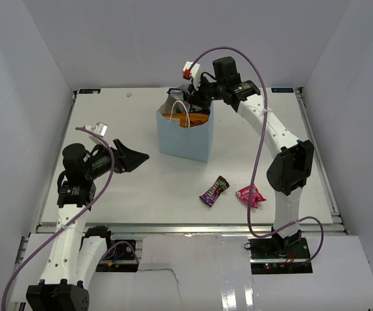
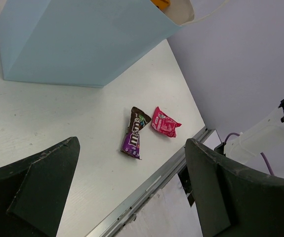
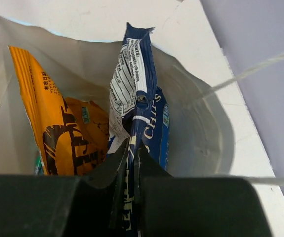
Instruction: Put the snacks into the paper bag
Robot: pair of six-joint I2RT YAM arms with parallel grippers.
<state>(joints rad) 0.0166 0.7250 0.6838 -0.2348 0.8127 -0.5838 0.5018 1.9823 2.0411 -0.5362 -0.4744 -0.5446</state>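
Top view: pale blue boxy paper bag (image 1: 185, 137), smooth-walled, upright towards the back of the white table (image 1: 128, 194); large orange foil chip bag (image 1: 194, 119) showing at its rim. At the bag's mouth, right gripper (image 1: 199, 101); off to the left and well apart from the bag, left gripper (image 1: 133, 157). In front of the bag, flat on the table, small purple crinkly packet (image 1: 213, 190) and small pink-red packet (image 1: 250, 195), near each other, not touching. Left wrist view: dark wedge-shaped fingers (image 2: 43, 182) spread wide, holding nothing; both small packets seen between them, below the bag's blue wall. Right wrist view: black fingers (image 3: 191, 207) pinched tight on a blue-white glossy foil bag (image 3: 138, 106), upright inside the paper bag, crimped top edge raised; orange bag leaning at its left against the white lining; thin white loop handle (image 3: 260, 67) strung across at right.
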